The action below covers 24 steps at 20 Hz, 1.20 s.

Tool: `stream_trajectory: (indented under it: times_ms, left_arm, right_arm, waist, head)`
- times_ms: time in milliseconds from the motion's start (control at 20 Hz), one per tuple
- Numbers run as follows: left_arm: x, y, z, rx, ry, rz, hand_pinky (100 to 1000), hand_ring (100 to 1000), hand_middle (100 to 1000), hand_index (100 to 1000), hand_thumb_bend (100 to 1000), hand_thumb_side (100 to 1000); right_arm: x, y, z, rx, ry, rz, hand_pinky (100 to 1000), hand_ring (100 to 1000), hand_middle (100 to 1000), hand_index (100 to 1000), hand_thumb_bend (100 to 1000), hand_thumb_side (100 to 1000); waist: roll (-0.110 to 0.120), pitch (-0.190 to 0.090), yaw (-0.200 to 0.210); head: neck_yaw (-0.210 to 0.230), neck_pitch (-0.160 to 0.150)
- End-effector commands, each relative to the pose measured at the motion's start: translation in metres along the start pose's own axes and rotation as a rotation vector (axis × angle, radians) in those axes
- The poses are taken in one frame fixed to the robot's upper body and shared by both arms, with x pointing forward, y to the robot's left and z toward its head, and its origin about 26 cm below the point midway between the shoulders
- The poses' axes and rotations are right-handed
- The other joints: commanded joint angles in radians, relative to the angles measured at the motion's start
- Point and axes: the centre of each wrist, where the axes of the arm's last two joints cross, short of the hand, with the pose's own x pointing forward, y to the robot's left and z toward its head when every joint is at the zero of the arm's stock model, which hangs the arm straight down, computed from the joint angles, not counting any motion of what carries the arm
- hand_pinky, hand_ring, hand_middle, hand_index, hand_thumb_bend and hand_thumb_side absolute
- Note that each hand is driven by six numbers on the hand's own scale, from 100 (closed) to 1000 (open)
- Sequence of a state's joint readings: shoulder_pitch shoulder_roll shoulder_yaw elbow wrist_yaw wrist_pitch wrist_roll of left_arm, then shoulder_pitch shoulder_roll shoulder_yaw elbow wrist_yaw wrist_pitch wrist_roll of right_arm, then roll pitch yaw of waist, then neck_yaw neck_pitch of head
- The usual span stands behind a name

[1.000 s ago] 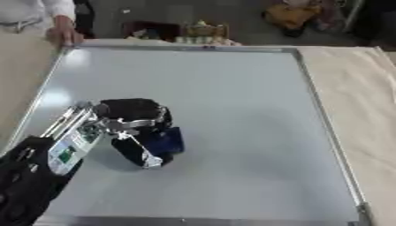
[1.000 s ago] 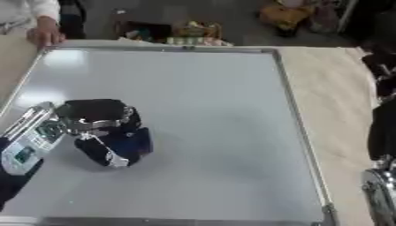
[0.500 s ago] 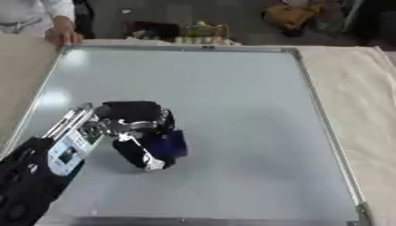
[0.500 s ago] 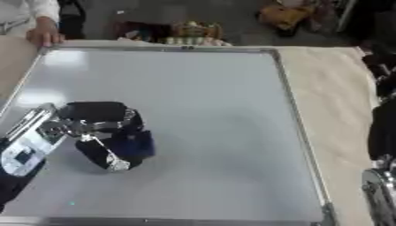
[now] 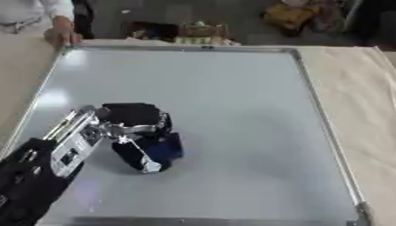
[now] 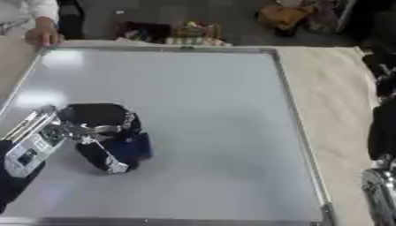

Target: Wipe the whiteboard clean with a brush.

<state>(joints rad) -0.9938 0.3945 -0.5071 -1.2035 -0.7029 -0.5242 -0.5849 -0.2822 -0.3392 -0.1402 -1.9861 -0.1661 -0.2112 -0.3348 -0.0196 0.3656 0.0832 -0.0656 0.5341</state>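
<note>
A large whiteboard [image 5: 232, 97] with a metal frame lies flat on the cloth-covered table; I see no marks on its surface. My left hand [image 5: 135, 128] rests on the board's lower left part, fingers curled round a dark blue brush [image 5: 164, 148] pressed to the board. Its arm [image 5: 46, 163] comes in from the lower left corner. My right hand is not clearly seen; only dark parts of the right arm [image 6: 380, 132] show at the right edge in the right eye view.
A person's hand [image 5: 62, 36] holds the board's far left corner. Beige cloth [image 5: 363, 97] covers the table right of the board. Boxes and clutter [image 5: 193, 31] lie on the floor beyond the far edge.
My left hand with the brush has slid a little toward me and to the right across the board. The person's hand has stayed on the corner.
</note>
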Motion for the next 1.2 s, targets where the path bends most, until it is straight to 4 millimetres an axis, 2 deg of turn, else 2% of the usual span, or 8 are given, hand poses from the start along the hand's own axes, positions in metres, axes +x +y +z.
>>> stream_trajectory:
  times_ms: [50, 200, 350, 400, 550, 1200]
  left_arm:
    - [-0.001, 0.002, 0.001, -0.083, -0.087, -0.085, 506, 388, 316, 100, 331, 437]
    - [0.0, -0.001, 0.0, -0.073, -0.115, -0.089, 537, 438, 414, 100, 346, 443]
    - [-0.001, -0.007, 0.0, -0.055, -0.177, -0.087, 544, 463, 470, 100, 364, 448]
    - [-0.002, -0.009, 0.0, -0.056, -0.19, -0.086, 552, 498, 521, 100, 371, 447]
    - [-0.004, -0.011, 0.002, -0.062, -0.201, -0.092, 573, 561, 586, 100, 387, 448]
    - [0.0, 0.002, 0.01, -0.154, -0.127, -0.177, 650, 762, 752, 100, 700, 518]
  right_arm:
    - [0.007, -0.002, -0.007, 0.013, -0.032, 0.007, 916, 897, 569, 848, 213, 815]
    - [0.007, -0.001, -0.007, 0.011, -0.033, 0.007, 916, 897, 569, 848, 215, 813]
    - [0.007, -0.001, -0.006, 0.011, -0.032, 0.007, 916, 897, 569, 849, 217, 812]
    - [0.007, -0.001, -0.006, 0.011, -0.032, 0.007, 916, 897, 569, 849, 218, 811]
    - [0.006, -0.002, -0.006, 0.011, -0.032, 0.008, 915, 897, 569, 848, 219, 811]
    - [0.006, -0.002, -0.006, 0.008, -0.03, 0.008, 914, 895, 569, 848, 215, 809]
  waist:
    - [0.0, -0.018, -0.001]
    - [-0.001, -0.018, -0.002]
    - [-0.002, -0.017, -0.001]
    - [-0.002, -0.017, 0.0]
    - [-0.003, -0.018, 0.001]
    - [-0.004, -0.025, 0.004]
  head:
    - [-0.002, -0.011]
    - [-0.002, -0.011]
    - [-0.002, -0.011]
    - [-0.002, -0.011]
    - [-0.002, -0.011]
    - [0.0, -0.012]
